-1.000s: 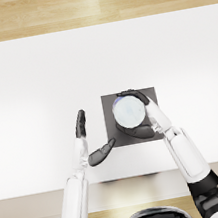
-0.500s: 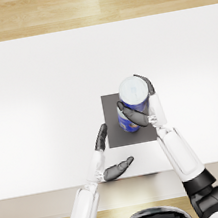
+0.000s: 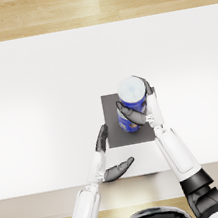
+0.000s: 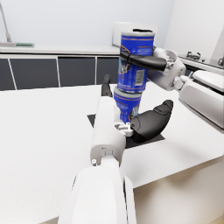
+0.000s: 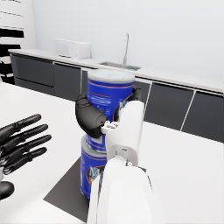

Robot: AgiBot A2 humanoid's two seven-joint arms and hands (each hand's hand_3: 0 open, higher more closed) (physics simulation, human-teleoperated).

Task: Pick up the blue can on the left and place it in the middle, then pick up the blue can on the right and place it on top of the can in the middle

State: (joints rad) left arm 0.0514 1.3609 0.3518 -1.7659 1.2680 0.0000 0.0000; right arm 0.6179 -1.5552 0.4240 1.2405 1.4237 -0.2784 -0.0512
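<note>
**A:** How should that stacking step have been handled?

**B:** My judgement: bring the upper can (image 3: 131,93) down straight, rims lined up, and only let go once it sat flat on the lower can (image 4: 127,103). The right hand (image 3: 143,110) was holding it high on the body, so any tilt could have tipped the pair.

**A:** Were the two cans touching?

**B:** In the left wrist view the upper one sat directly above the lower, bases and tops very close. Whether it rested fully or hovered a hair above, I could not tell. The lower can stood upright on the dark mat (image 3: 116,130) in the middle of the white worktop (image 3: 37,93).

**A:** And the fingers?

**B:** The right hand's fingers (image 5: 89,118) were wrapped round the upper can's side, thumb on one face, the rest on the far face, clamping it between them. In the head view the can lay at about eleven o'clock from the right wrist.

**A:** The left hand?

**B:** The left hand (image 3: 109,154) held nothing, its fingers spread apart, at roughly seven o'clock from the cans, near the mat's edge but apart from both cans.
</note>
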